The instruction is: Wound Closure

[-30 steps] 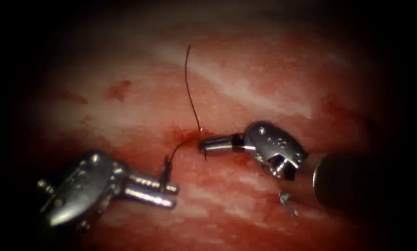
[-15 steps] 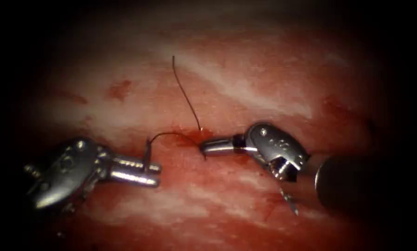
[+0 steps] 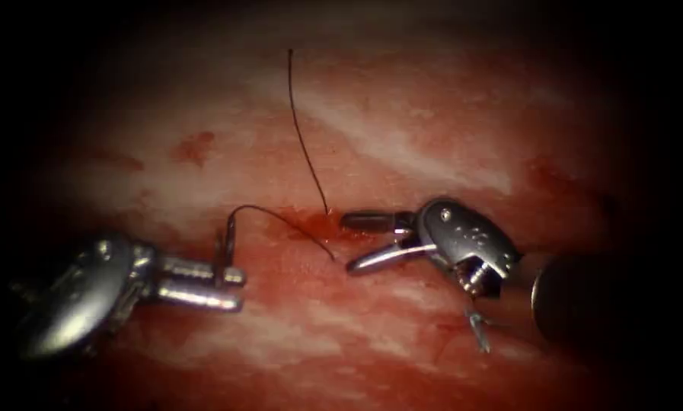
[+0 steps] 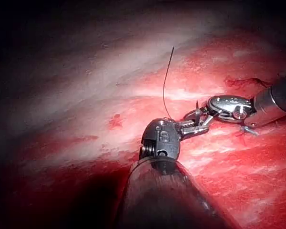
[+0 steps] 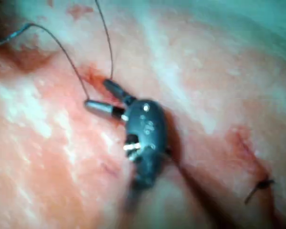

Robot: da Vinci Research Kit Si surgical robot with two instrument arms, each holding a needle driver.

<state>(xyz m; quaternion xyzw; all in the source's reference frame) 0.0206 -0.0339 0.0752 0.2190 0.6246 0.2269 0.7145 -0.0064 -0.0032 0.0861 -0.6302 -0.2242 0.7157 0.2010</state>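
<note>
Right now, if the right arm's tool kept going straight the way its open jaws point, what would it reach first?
Probably the thread where it leaves the tissue: the right tool points left, jaws open and empty, with that strand just ahead. Depth is unclear. The left tool holds the thread further left.

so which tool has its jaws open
The right tool: its jaws are spread beside the cut, holding nothing. The left tool is shut on the thread.

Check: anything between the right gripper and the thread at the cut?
Nothing visible. The right gripper is open and holds nothing, right of the cut, with only bare tissue between it and the thread. The left gripper holds the thread's other part, left of the cut.
</note>
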